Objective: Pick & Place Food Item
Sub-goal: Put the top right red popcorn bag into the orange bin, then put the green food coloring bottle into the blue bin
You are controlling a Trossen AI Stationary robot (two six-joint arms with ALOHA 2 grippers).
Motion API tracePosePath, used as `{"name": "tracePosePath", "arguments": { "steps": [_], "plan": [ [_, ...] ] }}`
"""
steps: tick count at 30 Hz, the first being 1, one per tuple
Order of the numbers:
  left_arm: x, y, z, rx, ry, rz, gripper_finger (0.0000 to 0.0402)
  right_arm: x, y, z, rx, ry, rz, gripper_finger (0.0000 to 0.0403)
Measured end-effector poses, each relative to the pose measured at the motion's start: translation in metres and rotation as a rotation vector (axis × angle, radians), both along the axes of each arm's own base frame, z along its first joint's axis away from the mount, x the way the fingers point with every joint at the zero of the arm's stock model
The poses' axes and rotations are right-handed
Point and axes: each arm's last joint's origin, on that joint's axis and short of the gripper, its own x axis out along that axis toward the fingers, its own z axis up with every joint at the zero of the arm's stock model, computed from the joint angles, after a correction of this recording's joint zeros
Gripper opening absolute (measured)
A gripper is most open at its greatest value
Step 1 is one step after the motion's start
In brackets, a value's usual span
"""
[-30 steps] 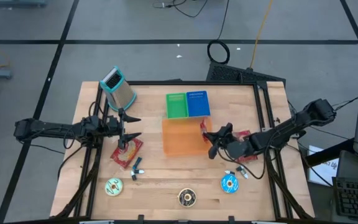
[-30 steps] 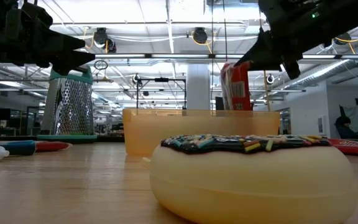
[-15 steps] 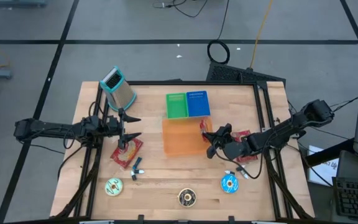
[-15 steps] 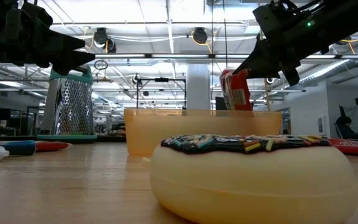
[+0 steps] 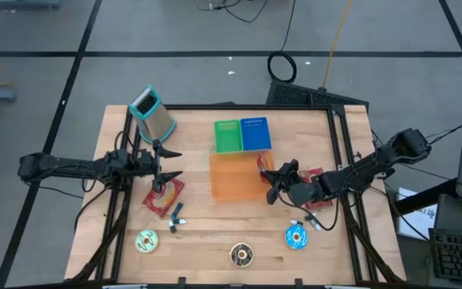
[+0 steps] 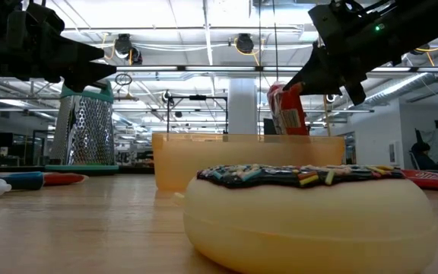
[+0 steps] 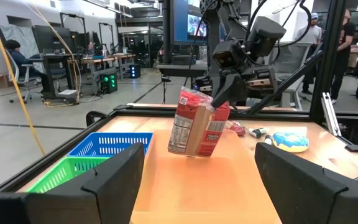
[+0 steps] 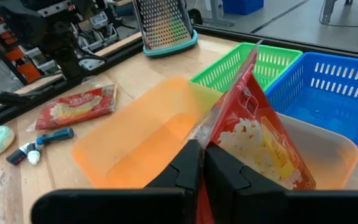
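The right gripper [image 5: 268,178] is sitting right of the middle in the high view, and its two dark fingers [image 8: 191,167] are pinching the edge of a red crinkly snack bag [image 8: 260,140]. In the left wrist view the bag [image 7: 197,123] is hanging a little tilted in the air over a see-through orange plastic bin [image 7: 185,186], not touching the bottom. In the low view the bag [image 6: 286,110] is showing above the bin's rim [image 6: 204,138], near the middle of the frame. The bin [image 5: 231,178] is lying in the middle of the wooden table [image 5: 215,233], just below a green plastic basket [image 5: 228,136] and a blue plastic basket [image 5: 255,133].

The left gripper [image 5: 167,164] is waiting left of the middle in the high view, its fingers [image 7: 117,180] spread wide and holding nothing. Under it, a second red flat snack packet [image 5: 164,197] is lying on the table. A shiny metal grater with a teal rim [image 5: 152,112] is standing at the upper left of the table. A big toy donut with dark icing and sprinkles [image 6: 303,217] is filling the front of the low view.
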Motion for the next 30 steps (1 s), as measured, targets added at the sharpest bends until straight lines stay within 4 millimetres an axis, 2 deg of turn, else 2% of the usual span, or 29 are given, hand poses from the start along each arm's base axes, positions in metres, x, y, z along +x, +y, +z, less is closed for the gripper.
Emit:
{"name": "tracePosePath", "arguments": {
  "steps": [19,25,30],
  "plan": [
    [0.000,0.000,0.000,0.000,0.000,0.000,0.0306,0.001,0.000,0.003,-0.015,-0.017,0.009,0.0084],
    [0.000,0.000,0.000,0.000,0.000,0.001,0.0306,0.002,0.004,0.021,-0.138,-0.072,0.085,0.0097],
    [0.000,0.000,0.000,0.003,0.000,0.001,0.0306,-0.001,0.010,0.038,-0.255,-0.102,0.263,0.0110]
  ]
}}
